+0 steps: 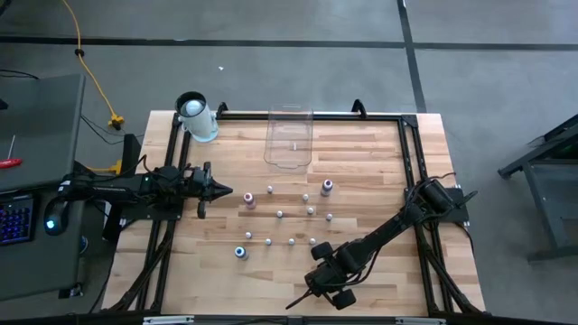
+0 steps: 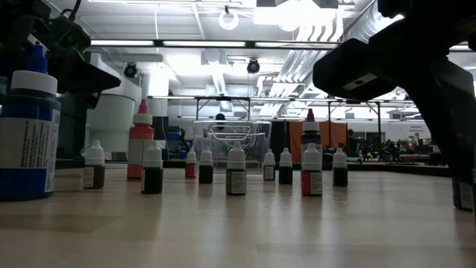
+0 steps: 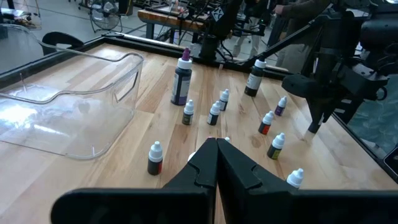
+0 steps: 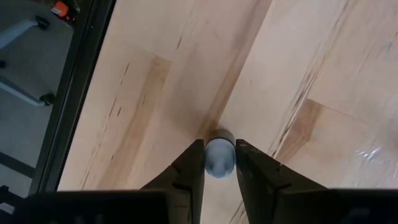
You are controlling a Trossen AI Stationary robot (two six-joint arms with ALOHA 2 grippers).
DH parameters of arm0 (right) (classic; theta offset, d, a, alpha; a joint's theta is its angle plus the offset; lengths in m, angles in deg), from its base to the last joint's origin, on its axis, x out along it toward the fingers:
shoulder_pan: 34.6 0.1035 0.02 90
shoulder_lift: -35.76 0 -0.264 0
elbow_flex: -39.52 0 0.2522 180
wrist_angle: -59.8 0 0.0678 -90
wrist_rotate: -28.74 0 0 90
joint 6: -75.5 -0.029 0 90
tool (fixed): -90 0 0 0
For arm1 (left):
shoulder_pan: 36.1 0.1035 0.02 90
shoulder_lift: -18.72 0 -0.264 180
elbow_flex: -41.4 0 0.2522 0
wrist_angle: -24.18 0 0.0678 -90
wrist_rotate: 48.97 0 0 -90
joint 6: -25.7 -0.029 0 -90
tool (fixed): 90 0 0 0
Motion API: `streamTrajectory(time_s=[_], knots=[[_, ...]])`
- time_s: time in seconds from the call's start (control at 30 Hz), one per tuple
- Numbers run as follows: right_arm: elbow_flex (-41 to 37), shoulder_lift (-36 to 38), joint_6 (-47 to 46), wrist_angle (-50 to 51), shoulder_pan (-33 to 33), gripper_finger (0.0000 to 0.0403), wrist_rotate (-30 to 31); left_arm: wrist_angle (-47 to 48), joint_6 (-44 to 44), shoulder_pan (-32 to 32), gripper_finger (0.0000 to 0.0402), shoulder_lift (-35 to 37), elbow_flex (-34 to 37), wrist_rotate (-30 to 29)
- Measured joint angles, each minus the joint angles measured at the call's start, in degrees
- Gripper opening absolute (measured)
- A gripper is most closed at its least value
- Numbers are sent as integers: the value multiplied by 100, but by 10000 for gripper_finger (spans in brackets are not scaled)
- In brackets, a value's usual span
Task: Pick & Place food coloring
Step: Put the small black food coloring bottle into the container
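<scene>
Several tiny food coloring bottles (image 1: 291,217) stand upright on their bases in loose rows on the middle of the wooden table, and also show in the low view (image 2: 236,171) and the left wrist view (image 3: 214,113). My right gripper (image 4: 219,149) is near the table's near edge (image 1: 312,287), pointing down and part open around one bottle (image 4: 219,157). My left gripper (image 1: 222,191) hovers shut at the left of the rows, level, touching nothing (image 3: 216,148). My right gripper has a small bottle's whitish cap (image 4: 219,163) between the two fingers, coming from above and pointing down. The bottle is upright. In the low view its lower part (image 2: 462,197) shows at the picture's edge, seemingly down at the table top.
A clear plastic bin (image 1: 289,137) sits at the far middle of the table. A big white cylinder (image 1: 195,117) stands at the far left corner. A larger blue bottle (image 1: 241,252) stands near left. Black frame rails (image 1: 408,153) border the table.
</scene>
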Motion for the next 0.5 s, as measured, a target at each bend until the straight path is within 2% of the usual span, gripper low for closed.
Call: streamTrajectory(time_s=[0.23, 0.5], knots=[[31, 0, -49, 70, 0, 76, 11, 0, 0, 1, 1, 1, 0, 0], [411, -4, -140, 669, -55, 75, 109, 0, 0, 1, 1, 0, 0, 1]])
